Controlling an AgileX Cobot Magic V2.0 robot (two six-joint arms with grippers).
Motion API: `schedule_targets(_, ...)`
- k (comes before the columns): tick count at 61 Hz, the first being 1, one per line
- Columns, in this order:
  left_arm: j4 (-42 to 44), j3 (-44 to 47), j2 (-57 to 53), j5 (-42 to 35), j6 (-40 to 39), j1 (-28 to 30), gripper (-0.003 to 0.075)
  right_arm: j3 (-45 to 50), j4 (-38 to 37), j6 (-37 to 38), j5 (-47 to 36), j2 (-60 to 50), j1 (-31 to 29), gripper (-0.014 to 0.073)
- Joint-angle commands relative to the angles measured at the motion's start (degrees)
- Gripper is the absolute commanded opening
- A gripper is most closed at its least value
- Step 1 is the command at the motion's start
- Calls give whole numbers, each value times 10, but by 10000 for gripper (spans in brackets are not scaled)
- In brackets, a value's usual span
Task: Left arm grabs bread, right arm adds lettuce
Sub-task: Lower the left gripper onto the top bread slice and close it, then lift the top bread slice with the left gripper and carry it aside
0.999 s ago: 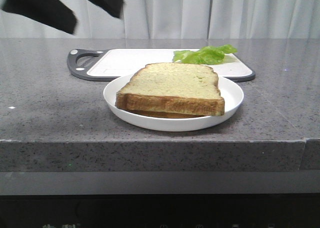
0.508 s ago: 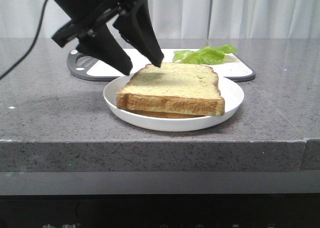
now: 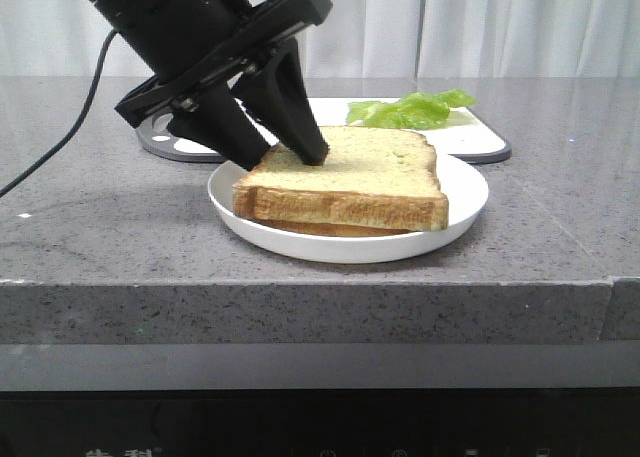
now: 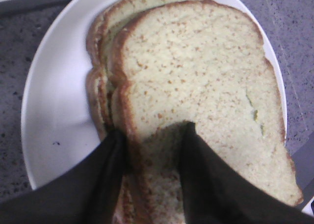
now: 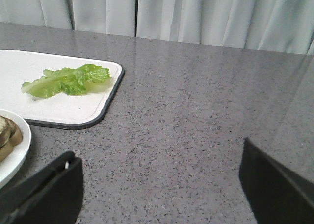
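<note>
The bread (image 3: 360, 167) is the top slice of two stacked on a white plate (image 3: 460, 192); it fills the left wrist view (image 4: 196, 72). My left gripper (image 3: 287, 162) is down at its left edge, jaws apart. In the left wrist view (image 4: 153, 133) one finger rests on the slice's face and the other stands outside the crust, with the edge between them. The lettuce (image 3: 410, 109) lies on the white cutting board, also in the right wrist view (image 5: 66, 81). My right gripper (image 5: 159, 153) is wide open and empty over bare counter, right of the board.
A second slice (image 4: 105, 33) lies under the bread, showing past its edge. The white cutting board (image 3: 250, 122) with a dark rim and handle lies behind the plate. A black cable (image 3: 60, 127) trails left of the arm. The counter's front edge is near the plate.
My left gripper came in from the upper left and dropped onto the bread's left edge. Its jaws stayed about as wide. Bread, plate and lettuce have not moved.
</note>
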Motion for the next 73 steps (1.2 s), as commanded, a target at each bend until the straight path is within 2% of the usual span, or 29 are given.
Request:
schedule_targets(1,-14,-18,-21,-2,2,-5,52,-21,-7,-2,-44,10,-4,653)
schedule_targets(3,-14,-18,-21,0,2,-5,-12,-21,-7,-2,-44,10,-4,653)
schedule_targets(4,-14,-18,-21,-1,3,-5,-18,-21,-7,-2,-44,10,-4,653)
schedule_targets(15,-14,-18,-38,1,3,2,-19,-21,-7,-2,-43,10,-4,653)
schedule_targets(30,-16,-14,-116,3,3,27,-19,-21,-7,-2,-43,10,-4,653)
schedule_targets(42,-17,30,-189,-18,3,77,-19,-21,-7,-2,-43,10,-4,653)
schedule_targets(57,41,169,-330,-148,3,141,-19,-21,-7,-2,-43,10,-4,653)
schedule_targets(73,153,317,-500,-300,3,144,-20,-21,-7,-2,-43,10,-4,653)
